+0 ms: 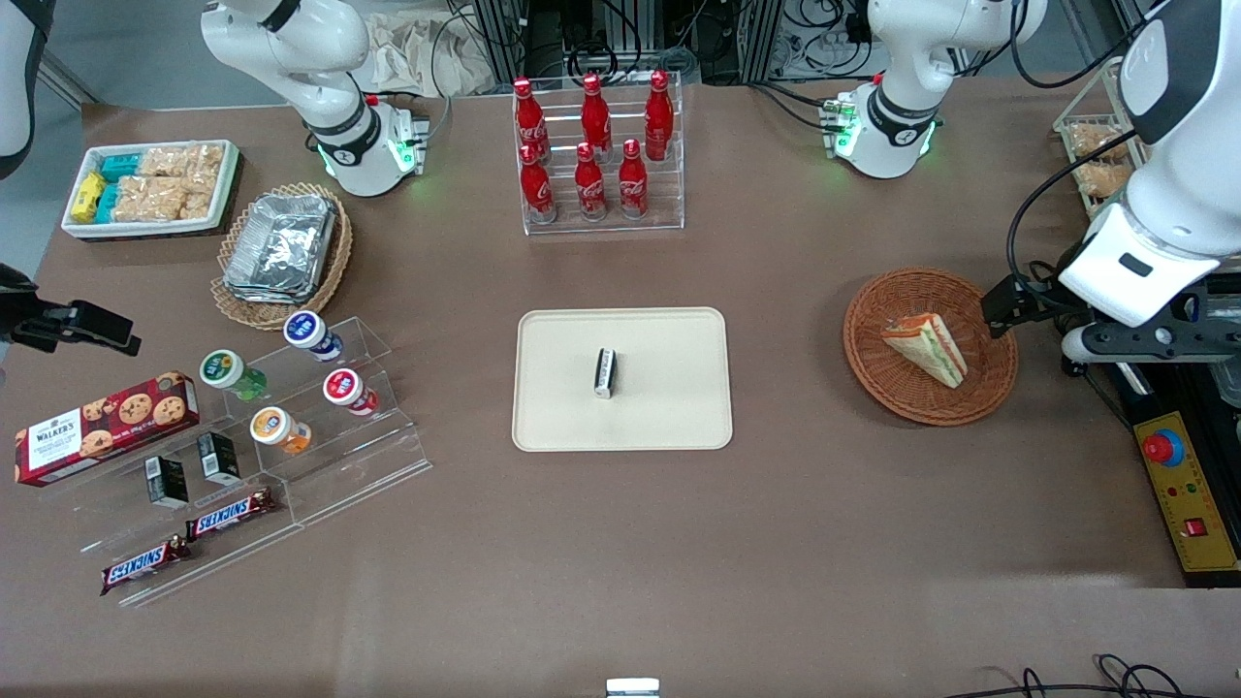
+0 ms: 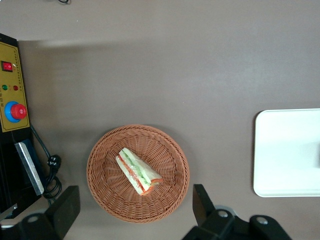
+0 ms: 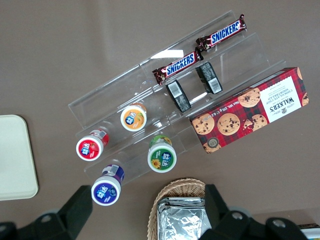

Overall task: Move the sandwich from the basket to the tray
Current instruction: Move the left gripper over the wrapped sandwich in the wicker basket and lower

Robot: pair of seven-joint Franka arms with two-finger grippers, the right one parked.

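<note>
The sandwich, a wrapped wedge with green and orange-red filling, lies in the round reddish-brown basket toward the working arm's end of the table. The left wrist view shows the sandwich in the middle of the basket. The left arm's gripper hangs high above the table beside the basket, farther out toward the working arm's end. This gripper is open, its fingers spread wide with nothing between them. The beige tray lies mid-table, its edge visible from the wrist, with a small black-and-white packet on it.
A yellow control box with a red button lies beside the basket at the table's edge. A clear rack of red bottles stands farther from the front camera than the tray. An acrylic snack stand, a foil-filled tan basket and a white bin sit toward the parked arm's end.
</note>
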